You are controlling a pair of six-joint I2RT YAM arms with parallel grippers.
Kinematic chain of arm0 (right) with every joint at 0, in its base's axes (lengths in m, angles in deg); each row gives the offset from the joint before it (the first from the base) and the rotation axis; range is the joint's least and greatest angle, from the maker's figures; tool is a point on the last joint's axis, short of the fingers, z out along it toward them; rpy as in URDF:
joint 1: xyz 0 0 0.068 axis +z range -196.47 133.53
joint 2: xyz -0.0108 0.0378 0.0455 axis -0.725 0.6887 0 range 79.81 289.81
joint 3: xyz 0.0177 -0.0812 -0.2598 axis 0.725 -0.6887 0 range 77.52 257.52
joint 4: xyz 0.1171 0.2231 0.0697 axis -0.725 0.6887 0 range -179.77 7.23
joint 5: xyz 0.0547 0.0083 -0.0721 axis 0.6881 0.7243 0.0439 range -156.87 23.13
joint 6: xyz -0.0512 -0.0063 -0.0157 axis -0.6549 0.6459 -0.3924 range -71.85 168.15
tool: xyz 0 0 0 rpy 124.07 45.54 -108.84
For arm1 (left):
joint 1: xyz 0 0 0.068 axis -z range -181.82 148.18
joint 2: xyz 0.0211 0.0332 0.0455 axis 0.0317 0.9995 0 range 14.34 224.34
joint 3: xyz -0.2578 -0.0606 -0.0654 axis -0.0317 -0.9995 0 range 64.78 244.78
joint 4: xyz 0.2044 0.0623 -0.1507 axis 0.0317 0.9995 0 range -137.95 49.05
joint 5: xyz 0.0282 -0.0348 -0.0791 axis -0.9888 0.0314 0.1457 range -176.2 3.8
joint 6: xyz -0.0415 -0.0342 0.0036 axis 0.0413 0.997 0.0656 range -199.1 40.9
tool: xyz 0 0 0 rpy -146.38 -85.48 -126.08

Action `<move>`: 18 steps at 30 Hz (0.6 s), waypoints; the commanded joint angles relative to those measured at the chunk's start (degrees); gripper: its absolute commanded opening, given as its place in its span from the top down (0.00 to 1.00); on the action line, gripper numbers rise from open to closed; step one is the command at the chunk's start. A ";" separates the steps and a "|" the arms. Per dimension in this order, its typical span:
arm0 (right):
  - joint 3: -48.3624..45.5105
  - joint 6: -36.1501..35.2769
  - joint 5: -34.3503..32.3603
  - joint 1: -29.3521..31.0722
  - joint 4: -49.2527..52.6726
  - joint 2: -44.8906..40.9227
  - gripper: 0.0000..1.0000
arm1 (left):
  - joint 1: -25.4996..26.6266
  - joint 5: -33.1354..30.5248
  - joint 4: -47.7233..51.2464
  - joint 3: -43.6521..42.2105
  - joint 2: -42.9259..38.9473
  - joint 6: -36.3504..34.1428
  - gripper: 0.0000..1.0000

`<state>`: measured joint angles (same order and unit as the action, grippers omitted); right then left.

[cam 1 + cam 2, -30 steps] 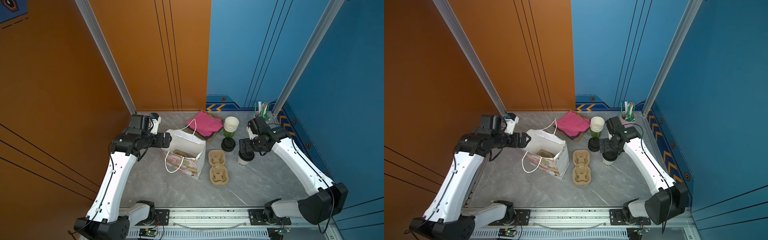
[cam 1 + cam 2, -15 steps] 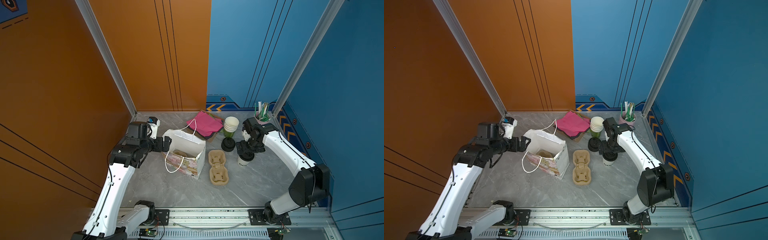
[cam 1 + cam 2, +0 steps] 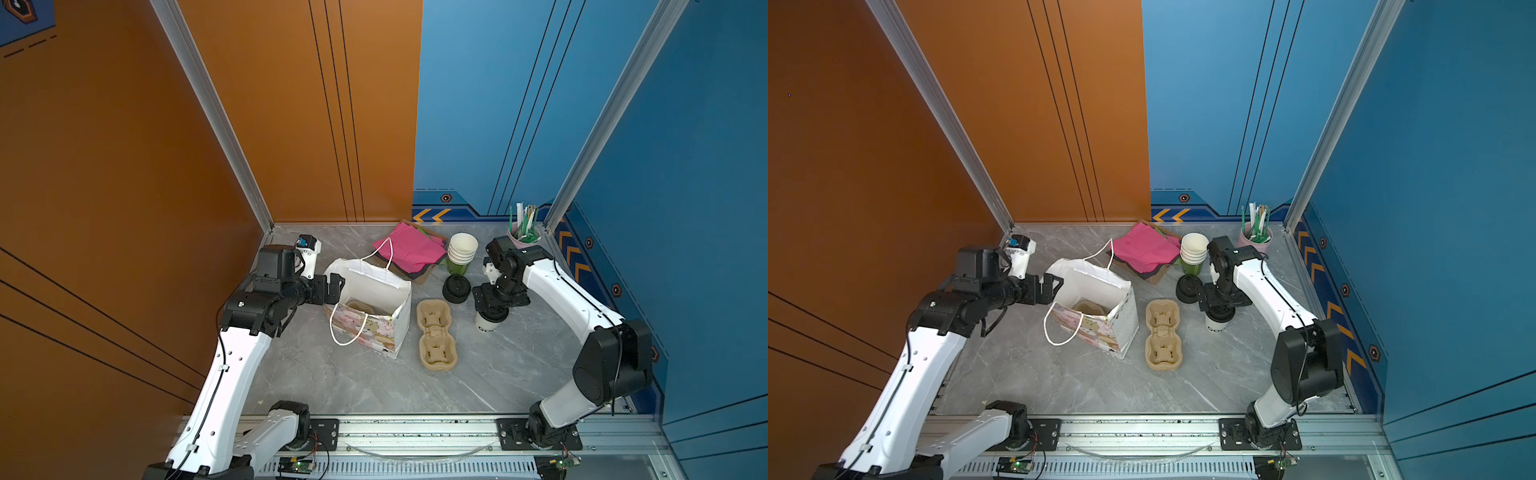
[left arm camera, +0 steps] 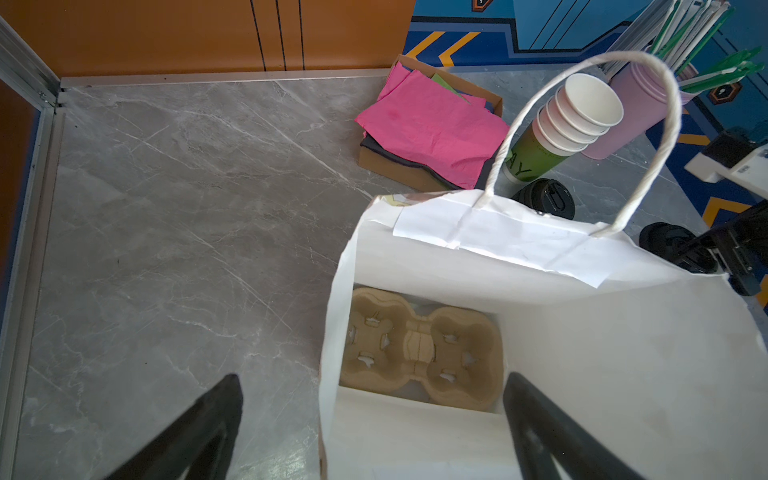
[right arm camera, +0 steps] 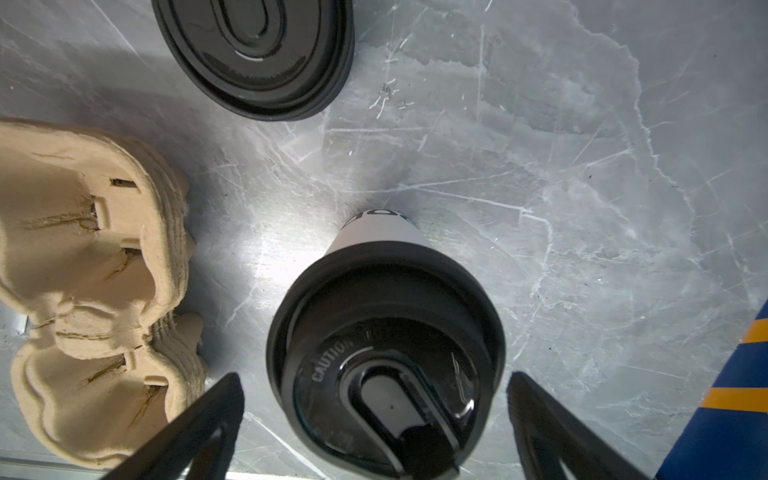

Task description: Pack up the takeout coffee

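The takeout coffee (image 3: 488, 326) (image 3: 1218, 325) is a white cup with dark lettering and a black dome lid (image 5: 386, 353). It stands upright on the table, right of the cardboard carriers. My right gripper (image 3: 496, 297) (image 3: 1223, 297) (image 5: 374, 375) hangs open right above it, one finger on each side of the lid and neither touching it. My left gripper (image 3: 334, 286) (image 3: 1054, 286) (image 4: 372, 375) is open at the left rim of the white paper bag (image 3: 374, 286) (image 4: 582, 353), one finger outside and one over the inside. A carrier (image 4: 419, 349) lies in the bag.
A stack of pulp carriers (image 3: 436, 336) (image 5: 83, 249) lies between bag and coffee. Behind the coffee are a stack of black lids (image 3: 456, 287) (image 5: 253, 41), lidless white cups (image 3: 462, 253), pink napkins in a cardboard tray (image 3: 409, 249) and a straw holder (image 3: 524, 232). Walls close three sides.
My right arm's elbow has drawn in and the gripper has settled lower over the coffee's lid. My left arm has shifted only slightly, its gripper still at the bag's rim. Both grippers stayed open.
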<state>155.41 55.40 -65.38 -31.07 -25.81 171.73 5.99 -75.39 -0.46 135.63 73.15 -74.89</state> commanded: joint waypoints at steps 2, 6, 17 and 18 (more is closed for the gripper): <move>-0.93 -1.15 1.05 -0.54 0.57 0.96 0.00 | -0.52 1.68 -0.40 -0.35 -0.80 0.57 0.02; -1.37 -1.12 0.68 -0.67 0.38 1.76 0.00 | -0.48 1.68 -0.42 -0.49 -0.80 0.55 0.02; -2.50 -0.92 0.91 -0.68 -1.38 1.77 0.00 | -0.37 2.17 -0.73 -0.67 -0.45 0.56 0.02; -2.34 -0.90 1.04 -0.70 -1.47 1.69 0.00 | -0.45 2.17 -0.73 -0.71 -0.46 0.50 0.02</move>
<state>153.73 55.38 -65.36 -31.60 -26.79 172.69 5.99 -74.71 -0.66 135.47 73.15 -74.89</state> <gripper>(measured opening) 0.997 0.981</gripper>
